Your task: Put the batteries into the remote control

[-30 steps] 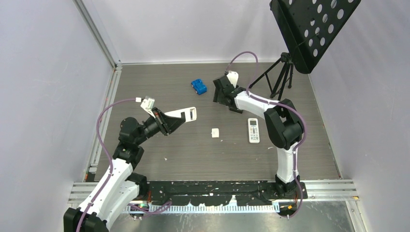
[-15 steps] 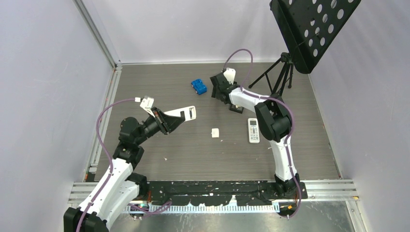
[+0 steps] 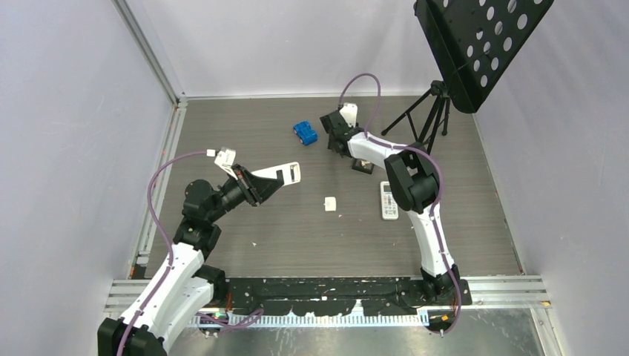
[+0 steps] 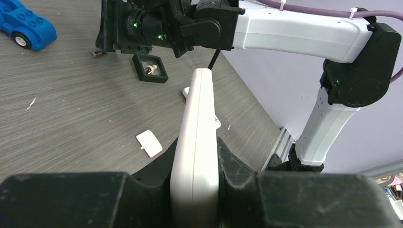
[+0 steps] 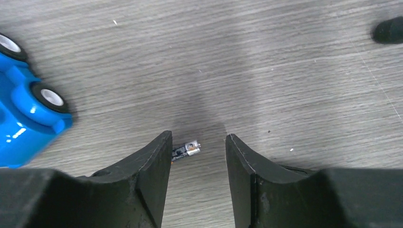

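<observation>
Left tool (image 4: 196, 164) clamps slim white remote (image 4: 199, 104); right tool (image 5: 198, 137) apart around tiny dark battery (image 5: 186, 149) beside blue toy car (image 5: 23, 109). Only left loaded, apparently.

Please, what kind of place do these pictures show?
Probably a robotics lab test cell: plain walls enclose a wood-grain table, with a tripod, a perforated black panel, and aluminium rails at its edges.
</observation>
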Motion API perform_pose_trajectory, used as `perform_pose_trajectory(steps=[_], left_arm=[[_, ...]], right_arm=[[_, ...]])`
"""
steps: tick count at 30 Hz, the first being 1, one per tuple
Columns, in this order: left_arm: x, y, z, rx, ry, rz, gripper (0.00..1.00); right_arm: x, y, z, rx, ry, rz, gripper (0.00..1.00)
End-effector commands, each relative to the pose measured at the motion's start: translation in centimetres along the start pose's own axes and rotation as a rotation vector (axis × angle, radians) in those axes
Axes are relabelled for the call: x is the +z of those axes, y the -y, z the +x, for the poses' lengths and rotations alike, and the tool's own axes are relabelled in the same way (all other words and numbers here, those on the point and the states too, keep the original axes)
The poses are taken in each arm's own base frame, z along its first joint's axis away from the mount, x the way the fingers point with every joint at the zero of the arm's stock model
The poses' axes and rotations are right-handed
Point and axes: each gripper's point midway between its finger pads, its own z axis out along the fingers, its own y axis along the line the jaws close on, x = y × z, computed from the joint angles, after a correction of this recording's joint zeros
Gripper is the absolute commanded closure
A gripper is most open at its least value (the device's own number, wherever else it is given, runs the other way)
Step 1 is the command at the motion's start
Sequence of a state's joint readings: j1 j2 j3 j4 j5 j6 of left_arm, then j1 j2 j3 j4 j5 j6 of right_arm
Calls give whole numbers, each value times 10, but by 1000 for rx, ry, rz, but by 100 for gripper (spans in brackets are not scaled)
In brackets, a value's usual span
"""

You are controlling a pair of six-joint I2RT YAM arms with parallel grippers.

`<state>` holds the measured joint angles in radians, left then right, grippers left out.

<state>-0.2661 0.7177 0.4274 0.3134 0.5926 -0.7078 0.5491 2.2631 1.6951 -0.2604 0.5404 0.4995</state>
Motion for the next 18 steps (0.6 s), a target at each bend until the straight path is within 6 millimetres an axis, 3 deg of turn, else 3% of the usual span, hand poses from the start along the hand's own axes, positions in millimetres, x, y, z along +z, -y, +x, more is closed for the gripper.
perform_pose_trajectory(steps=[1, 6, 12, 18], left_arm=[[1, 6, -13, 23, 47, 18, 100], [1, 6, -13, 21, 46, 19, 100], [2, 5, -13, 17, 49, 20, 100], [3, 5, -12, 10, 47, 22, 100]], right_arm=[[0, 10, -4, -10, -11, 46, 53], [-8, 18, 9, -40, -73, 55, 61], [-23, 12, 24, -52, -153, -30, 66], [-34, 12, 11, -51, -121, -51, 66]])
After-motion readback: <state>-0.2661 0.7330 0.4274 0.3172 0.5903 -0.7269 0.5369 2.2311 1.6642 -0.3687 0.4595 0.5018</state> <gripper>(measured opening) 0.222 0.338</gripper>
